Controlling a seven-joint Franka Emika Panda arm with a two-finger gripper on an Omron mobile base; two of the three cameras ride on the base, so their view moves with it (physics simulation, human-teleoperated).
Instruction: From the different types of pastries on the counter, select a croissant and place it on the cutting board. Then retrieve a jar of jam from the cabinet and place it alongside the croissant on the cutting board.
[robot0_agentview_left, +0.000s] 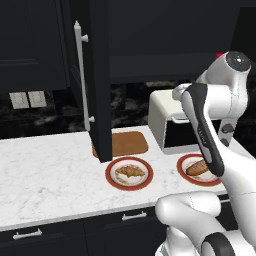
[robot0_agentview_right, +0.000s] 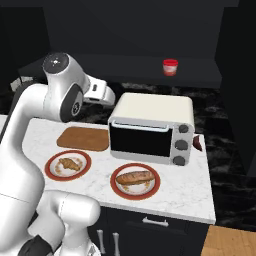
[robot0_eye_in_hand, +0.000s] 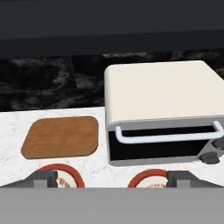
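end effector (robot0_eye_in_hand: 112, 178) released | croissant (robot0_agentview_left: 129, 172) golden, ridged, on plate (robot0_agentview_left: 111, 179)

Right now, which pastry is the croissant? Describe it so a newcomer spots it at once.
Find the white toaster oven on the marble counter; two red-rimmed plates sit in front of it. The croissant lies on the plate nearer the wooden cutting board: small, curved and ridged, unlike the longer, straight loaf.
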